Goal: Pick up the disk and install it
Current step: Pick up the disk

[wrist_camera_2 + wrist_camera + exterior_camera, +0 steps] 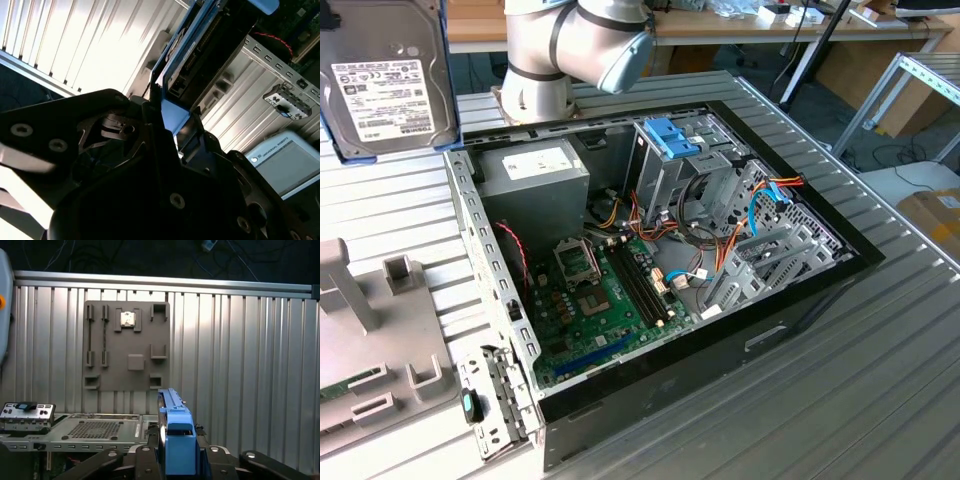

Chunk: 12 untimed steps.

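At ten o'clock in the exterior view, we see the grey, white-labelled, blue-railed disk [388, 85], pinched by the gripper [172, 120].

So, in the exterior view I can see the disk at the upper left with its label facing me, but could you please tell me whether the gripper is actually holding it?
Observer: Yes. In the second wrist view the gripper is shut on the disk, clamping one end of its light-blue rail frame.
Operator: Thank you. My view cuts off most of the fixture plate; is anything sitting in it?
Observer: In the first wrist view the grey fixture plate lies flat on the ribbed table, with a small square metallic part in one of its pockets.
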Motion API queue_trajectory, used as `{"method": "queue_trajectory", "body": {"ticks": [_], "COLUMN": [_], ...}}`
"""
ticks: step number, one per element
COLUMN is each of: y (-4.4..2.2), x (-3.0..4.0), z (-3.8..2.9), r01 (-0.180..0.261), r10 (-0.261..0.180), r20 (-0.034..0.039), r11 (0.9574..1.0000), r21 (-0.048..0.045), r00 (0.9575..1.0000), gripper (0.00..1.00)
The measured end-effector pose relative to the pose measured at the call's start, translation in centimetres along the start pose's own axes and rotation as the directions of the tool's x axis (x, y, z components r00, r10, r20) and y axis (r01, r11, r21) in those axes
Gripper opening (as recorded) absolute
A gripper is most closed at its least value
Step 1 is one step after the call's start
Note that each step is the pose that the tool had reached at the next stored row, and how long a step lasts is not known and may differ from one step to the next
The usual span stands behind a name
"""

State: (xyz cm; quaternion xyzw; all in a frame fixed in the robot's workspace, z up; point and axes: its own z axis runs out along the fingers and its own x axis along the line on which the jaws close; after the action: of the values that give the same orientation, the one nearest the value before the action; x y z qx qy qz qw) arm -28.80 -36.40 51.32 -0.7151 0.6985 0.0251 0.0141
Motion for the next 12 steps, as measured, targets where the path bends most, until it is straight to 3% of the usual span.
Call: {"method": "queue_trajectory", "body": {"ticks": [8,12], "y": [-2.96,-4.87], "x": [0.05,0.09], "z": [-0.05,-0.07], "r01": [0.000,0.000], "r10": [0.000,0.000], "r20": [0.0001,0.0001], "r11": [1.0000,1.0000], "r21": [0.0000,0.0001], "r00": [1.0000,1.0000], "gripper": [0.36,0.36]}}
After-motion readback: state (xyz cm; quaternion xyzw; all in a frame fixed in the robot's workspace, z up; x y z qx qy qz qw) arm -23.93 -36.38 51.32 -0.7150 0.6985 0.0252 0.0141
